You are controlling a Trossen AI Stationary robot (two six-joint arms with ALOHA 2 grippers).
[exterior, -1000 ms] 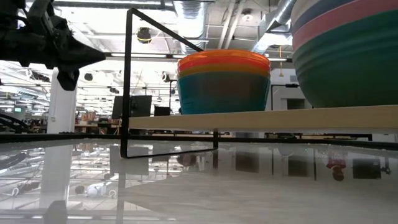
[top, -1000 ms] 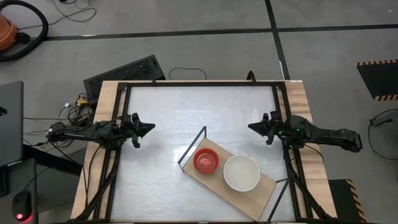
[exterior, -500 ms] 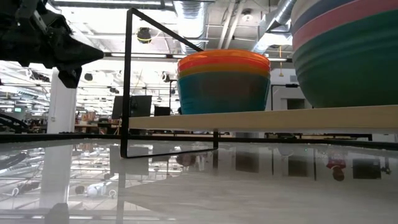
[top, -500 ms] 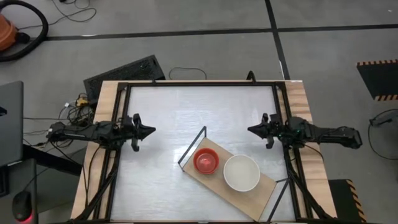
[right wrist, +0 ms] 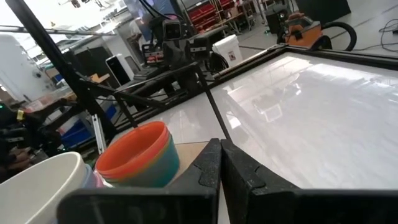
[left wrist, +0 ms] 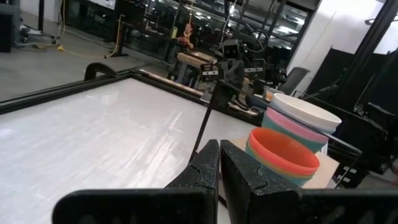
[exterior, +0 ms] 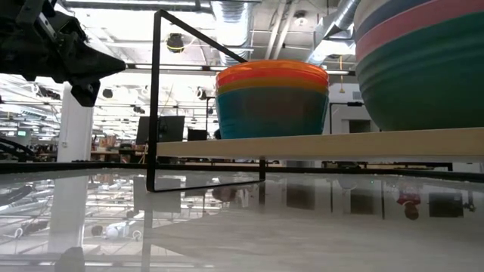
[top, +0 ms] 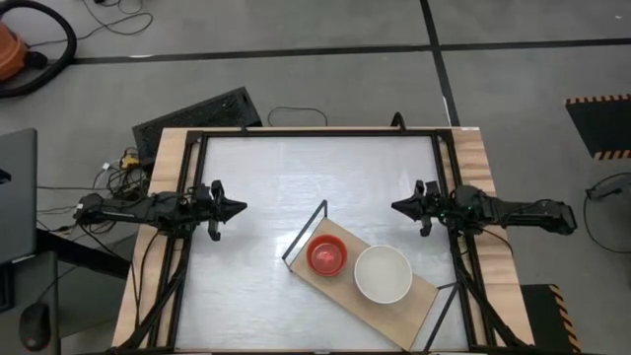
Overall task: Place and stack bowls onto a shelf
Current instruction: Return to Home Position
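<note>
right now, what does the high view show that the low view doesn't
Only the high view: both the left end effector and right end effector, near the table's sides, and the bowls' open tops. Only the low view: the stacks' side bands, such as the pink bowl over the dark green bowl. Both: the shelf and the orange-topped stack.

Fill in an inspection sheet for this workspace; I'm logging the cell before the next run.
Surface: white tabletop, glossy, with wooden edges.
Job's things: shelf holds two bowl stacks, orange-topped stack beside white-topped stack.
Clutter: nothing seen.
Grippers: left gripper and right gripper both shut, at opposite sides, off the shelf.
Cables: wires bunched past the left edge.
Surroundings: keyboard behind the table, laptop at left.
</note>
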